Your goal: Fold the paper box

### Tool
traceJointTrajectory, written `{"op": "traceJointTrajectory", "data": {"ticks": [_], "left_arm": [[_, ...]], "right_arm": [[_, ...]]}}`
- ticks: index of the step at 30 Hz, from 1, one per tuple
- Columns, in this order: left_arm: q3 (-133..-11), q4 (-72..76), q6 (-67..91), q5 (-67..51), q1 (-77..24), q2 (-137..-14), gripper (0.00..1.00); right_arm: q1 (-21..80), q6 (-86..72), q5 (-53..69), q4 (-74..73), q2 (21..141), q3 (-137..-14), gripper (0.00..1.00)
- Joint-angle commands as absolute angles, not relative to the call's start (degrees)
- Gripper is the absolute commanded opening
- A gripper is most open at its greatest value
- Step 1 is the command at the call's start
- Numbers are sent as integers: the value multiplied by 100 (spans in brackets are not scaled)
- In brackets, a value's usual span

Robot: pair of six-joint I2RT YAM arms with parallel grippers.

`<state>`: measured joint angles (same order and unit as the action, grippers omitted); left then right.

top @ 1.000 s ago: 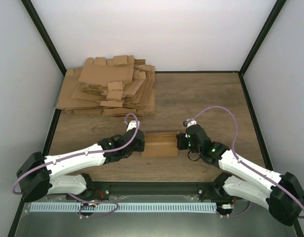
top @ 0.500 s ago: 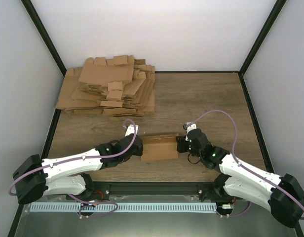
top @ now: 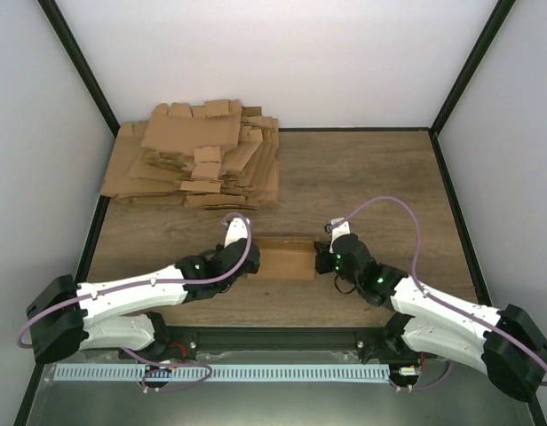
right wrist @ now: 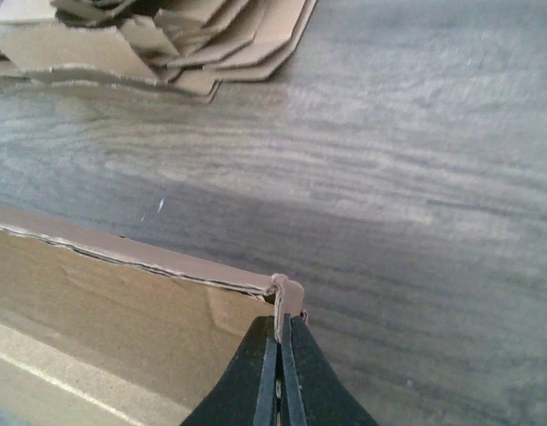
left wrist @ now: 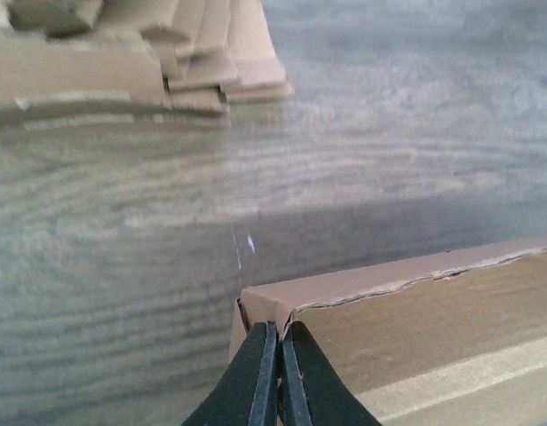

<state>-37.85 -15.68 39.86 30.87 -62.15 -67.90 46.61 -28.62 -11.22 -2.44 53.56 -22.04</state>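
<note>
Where the two black fingers of the left gripper [left wrist: 275, 342] meet, they are closed on the left end corner of the paper box [left wrist: 416, 328]. Only a thin slit shows between them, and the folded cardboard edge runs down into their tips. The right gripper [right wrist: 280, 333] is pressed together in the same way and pinches a small cardboard tab that stands up at the right end corner of the box. The box is thus held at both ends, with one arm on each side of it.

The box is plain brown and its top is open. The upper edge of its far wall is a little ragged and wavy, and the layers of the cardboard show along it. A lighter band runs along the inside, low down.

Around the box lies the wooden table [top: 371, 186]. Beyond the far wall of the box, bare wood goes on to the back edge, and a wide bare part also lies to the far right of the box. To the far left of the box, well apart from it, sits the pile of flat cardboard blanks [top: 198, 160], whose edges stick out unevenly. On the near side of the box, the table edge with the two arm bases is close.
</note>
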Motion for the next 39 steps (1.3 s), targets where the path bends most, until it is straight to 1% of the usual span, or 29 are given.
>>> {"op": "traceJointTrajectory", "data": {"ticks": [1,4,8,13,16,20,21,23,25,27,31,34,35,38,39], "left_arm": [[-3984,-948,3615,4111,-6218,-6749,4],[-3754,-224,3224,4315,-6174,-6740,5],[-3443,337,3083,4368,-6077,-6774,4],[-2830,1013,3157,4065,-6073,-6806,4],[-2683,990,3326,3865,-6086,-6926,5],[-2881,456,3689,3632,-6095,-7181,5],[-2909,403,3711,3563,-6103,-7174,7],[-2933,319,3726,3400,-6131,-7067,13],[-2999,165,3731,3310,-6127,-6884,27],[-3248,-265,3813,3271,-6126,-6708,44],[-3885,-1337,3734,3004,-6126,-6448,63],[-4357,-2089,3711,2817,-6128,-6358,85],[-4510,-2295,3698,2708,-6133,-6334,90],[-4943,-2782,3694,2452,-6111,-6292,99],[-5063,-2853,3659,2325,-6090,-6277,100]], "right_arm": [[4746,-2303,-1839,650,5511,-2367,1],[4725,-1978,-2080,1589,5723,-2166,1],[4698,-1656,-2084,2353,6074,-2115,1],[4702,-1575,-1883,3214,6351,-1641,1],[4702,-1641,-1730,3347,6468,-1465,1],[4707,-1746,-1688,3196,6497,-1365,1],[4709,-1749,-1673,3177,6461,-1330,1],[4708,-1730,-1677,3196,6355,-1238,1],[4703,-1642,-1691,3259,6262,-1134,2],[4703,-1542,-1723,3303,6205,-1072,2],[4702,-1405,-1754,3316,6189,-1051,2],[4703,-1349,-1758,3398,6203,-1022,2],[4702,-1341,-1753,3424,6213,-1009,2],[4704,-1267,-1716,3548,6211,-950,3],[4705,-1242,-1704,3587,6221,-939,3]]}}
